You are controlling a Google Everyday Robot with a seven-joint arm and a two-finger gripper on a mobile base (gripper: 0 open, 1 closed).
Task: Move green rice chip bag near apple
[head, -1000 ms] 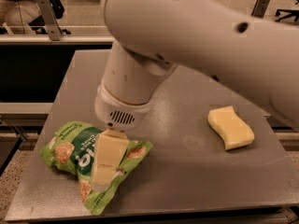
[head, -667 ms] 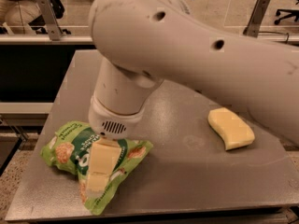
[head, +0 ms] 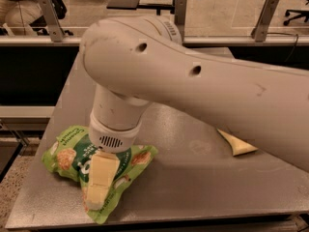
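The gripper [head: 99, 187] sits directly atop the bag [head: 65, 156] at the tabletop's [head: 203, 187] front-left corner, whether clamped or open cannot be told, the bag's long axis running roughly left to right beneath it, with no apple in view.

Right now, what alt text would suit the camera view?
A large white robot arm reaches down, its pincer on a green rice chip bag at the grey table's near-left corner. A pale-yellow sponge peeks out behind the arm; no apple shows.
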